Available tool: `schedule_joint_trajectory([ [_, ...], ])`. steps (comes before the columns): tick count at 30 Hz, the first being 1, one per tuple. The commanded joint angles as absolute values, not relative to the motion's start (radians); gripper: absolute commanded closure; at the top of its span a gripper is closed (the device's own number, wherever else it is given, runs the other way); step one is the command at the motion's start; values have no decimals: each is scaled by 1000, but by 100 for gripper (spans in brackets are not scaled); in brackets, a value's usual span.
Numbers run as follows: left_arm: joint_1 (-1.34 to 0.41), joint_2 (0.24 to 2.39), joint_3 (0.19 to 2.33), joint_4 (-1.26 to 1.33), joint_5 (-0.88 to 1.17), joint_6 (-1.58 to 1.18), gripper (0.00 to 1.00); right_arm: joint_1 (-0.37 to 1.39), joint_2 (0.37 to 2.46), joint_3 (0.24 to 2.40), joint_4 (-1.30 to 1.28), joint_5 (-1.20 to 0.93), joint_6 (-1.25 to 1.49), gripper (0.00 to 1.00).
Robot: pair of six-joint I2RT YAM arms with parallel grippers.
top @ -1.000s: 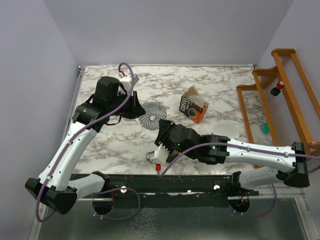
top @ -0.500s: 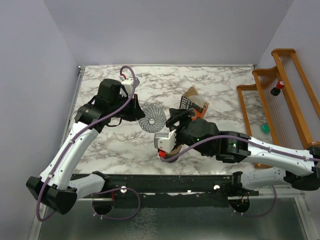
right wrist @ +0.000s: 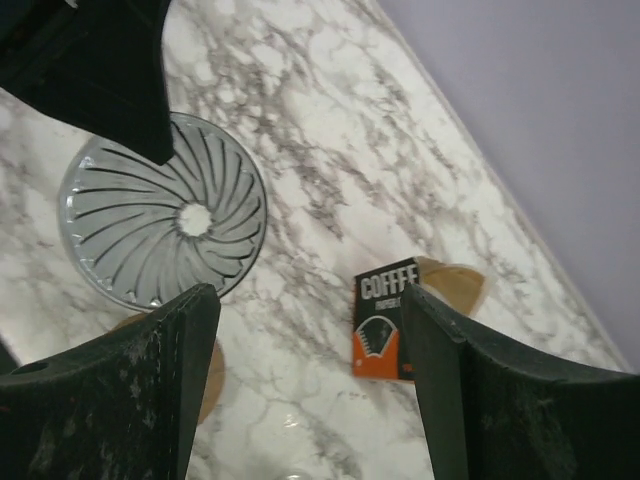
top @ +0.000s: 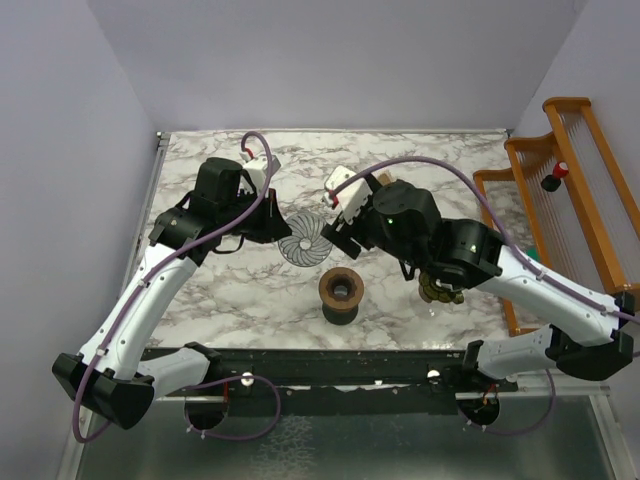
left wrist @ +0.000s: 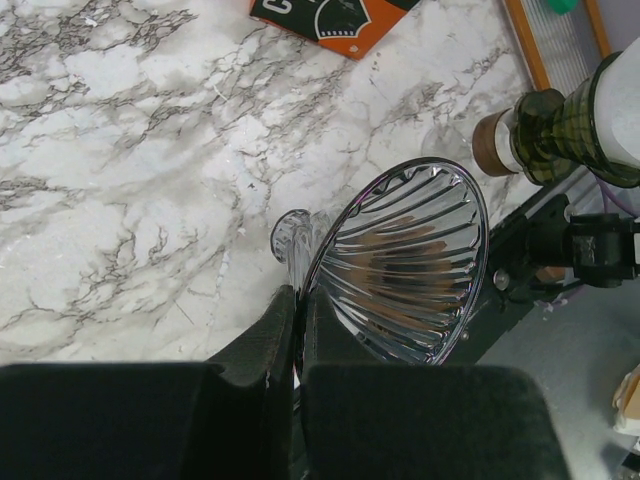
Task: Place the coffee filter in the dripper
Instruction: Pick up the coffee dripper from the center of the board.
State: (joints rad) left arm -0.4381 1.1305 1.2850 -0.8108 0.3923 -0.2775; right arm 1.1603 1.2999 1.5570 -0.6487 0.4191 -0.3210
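Observation:
The dripper (top: 305,240) is a clear ribbed glass cone held tilted above the marble table. My left gripper (top: 272,225) is shut on its rim, and in the left wrist view the fingers (left wrist: 275,320) pinch the edge of the dripper (left wrist: 405,265). My right gripper (top: 340,238) hangs open just right of the dripper with nothing between its fingers (right wrist: 150,400). In the right wrist view an open tan cardboard flap sticks out at the top of the brown-and-orange COFFEE carton (right wrist: 385,320). In the top view my right arm hides the carton.
A brown wooden ring (top: 341,292) stands alone on the table near the front, below the dripper. A wooden rack (top: 560,180) fills the right edge, with a red-and-black item (top: 552,178) and a green item (top: 530,256) on it.
My right gripper has opened, risen from the near table and swung back beside the dripper, leaving the wooden ring standing there. The dripper has stayed about where it was.

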Motion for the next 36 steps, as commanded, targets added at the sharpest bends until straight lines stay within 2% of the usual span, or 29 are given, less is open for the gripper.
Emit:
schedule_joint_trajectory([
  [1, -437, 1108, 1300, -797, 471, -265, 100, 1096, 1305, 1620, -743, 222, -79, 24],
  [16, -449, 1104, 1321, -768, 635, -310, 100, 834, 1323, 1575, -751, -242, 181, 34],
  [27, -456, 1102, 1310, -749, 628, -350, 100, 798, 1307, 1477, -704, -341, 272, 44],
  [36, -466, 1101, 1291, -719, 621, -380, 100, 796, 1299, 1433, -656, -360, 330, 58],
])
